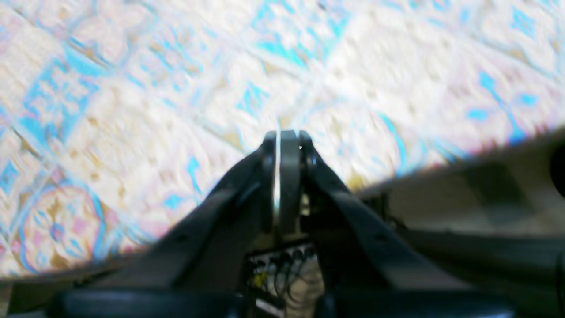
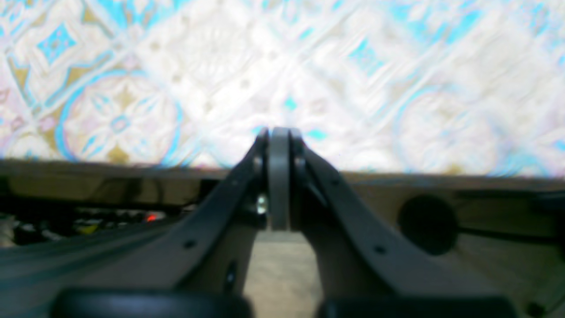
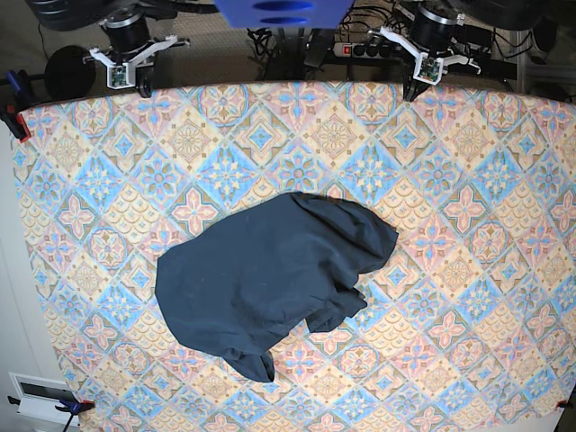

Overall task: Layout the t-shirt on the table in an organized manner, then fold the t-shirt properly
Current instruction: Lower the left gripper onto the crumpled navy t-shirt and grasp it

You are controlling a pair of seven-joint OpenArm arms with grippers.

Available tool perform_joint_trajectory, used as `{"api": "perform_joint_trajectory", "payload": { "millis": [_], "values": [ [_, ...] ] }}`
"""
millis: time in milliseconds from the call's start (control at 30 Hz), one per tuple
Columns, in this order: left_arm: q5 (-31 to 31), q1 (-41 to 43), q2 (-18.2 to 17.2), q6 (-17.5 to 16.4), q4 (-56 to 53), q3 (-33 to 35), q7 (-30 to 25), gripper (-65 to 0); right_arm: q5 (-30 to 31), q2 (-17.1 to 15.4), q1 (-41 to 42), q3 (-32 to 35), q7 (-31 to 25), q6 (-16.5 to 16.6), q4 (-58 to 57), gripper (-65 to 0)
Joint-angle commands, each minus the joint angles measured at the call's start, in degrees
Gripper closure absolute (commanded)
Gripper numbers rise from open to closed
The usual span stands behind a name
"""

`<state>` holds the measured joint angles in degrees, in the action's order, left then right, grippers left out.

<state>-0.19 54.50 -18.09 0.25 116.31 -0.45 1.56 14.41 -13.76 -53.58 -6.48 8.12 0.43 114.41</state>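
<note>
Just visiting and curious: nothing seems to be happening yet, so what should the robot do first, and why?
Probably reach one arm toward the t-shirt. It lies crumpled mid-table, while the left tool and right tool sit shut at the far edge, holding nothing.

I work in what looks like a lab or test room: my two arms are mounted behind a table under a patterned cloth, clamps pin that cloth's corners, and a power strip with tangled cables lies behind my grippers.
</note>
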Motion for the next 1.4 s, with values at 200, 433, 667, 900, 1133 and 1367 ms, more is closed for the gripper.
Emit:
{"api": "perform_joint_trajectory", "payload": {
  "millis": [200,433,667,900,1133,1367],
  "values": [
    [0.0,-8.7,2.7,0.1,1.0,-0.1,4.3,-0.2,0.0,-5.4,9.6,7.5,2.3,0.3,1.3,0.0],
    [0.0,-21.2,8.1,0.0,1.0,0.3,16.3,-0.2,0.0,-8.3,20.4,17.4,8.5,0.3,1.3,0.0],
    [0.1,-34.0,12.8,-0.1,0.7,0.5,28.5,-3.6,0.0,-8.1,24.5,19.2,12.6,0.3,1.3,-6.2],
    [0.1,-45.7,14.5,-0.2,-3.0,4.5,37.3,-16.9,0.0,-8.1,24.3,19.2,12.6,0.3,1.4,-6.4],
    [0.1,-53.1,18.7,-0.2,-16.2,6.8,37.2,-21.9,0.0,-8.1,23.7,19.1,12.6,0.3,1.4,-6.4],
    [0.0,-59.3,21.7,-0.2,-25.2,6.8,37.2,-23.9,0.0,-8.1,23.5,18.8,12.6,0.3,1.4,-6.4]
  ]
}}
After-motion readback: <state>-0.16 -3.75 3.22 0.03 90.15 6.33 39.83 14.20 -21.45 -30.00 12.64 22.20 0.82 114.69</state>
